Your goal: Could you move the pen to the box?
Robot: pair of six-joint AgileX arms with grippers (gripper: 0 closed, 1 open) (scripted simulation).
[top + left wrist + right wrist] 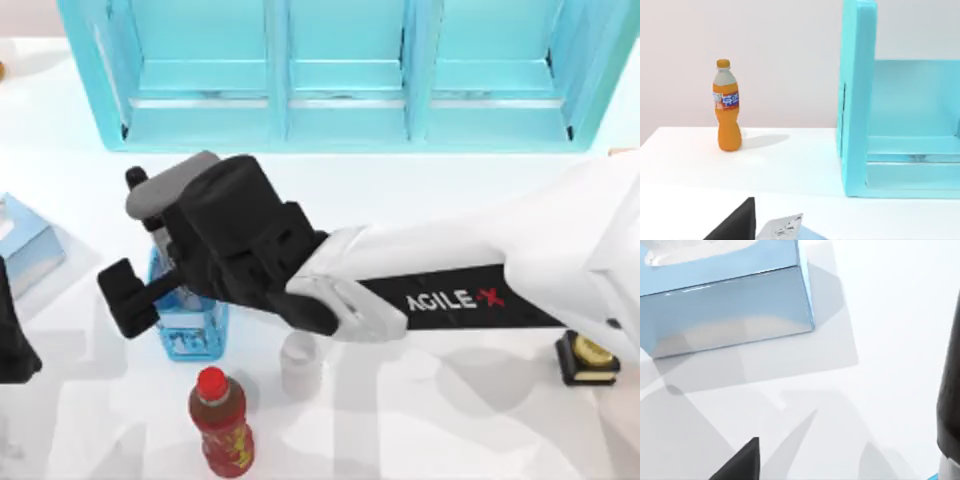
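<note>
Right arm reaches across over the mesh basket (190, 325) mid-worktop; red bottle (222, 420) in front, tissue box (25, 245) far left, cabinet (350, 75) behind.

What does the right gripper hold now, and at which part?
It cannot be told. The right gripper is above the blue mesh basket, with the pen close by, but no grip on it is visible.

Bright even light, soft grey shadows on table (480, 420), no glare.

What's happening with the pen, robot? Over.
Right gripper open over blue basket. Pen upright beside it, ungripped. Left gripper parked at left edge. Red bottle nearby.
</note>
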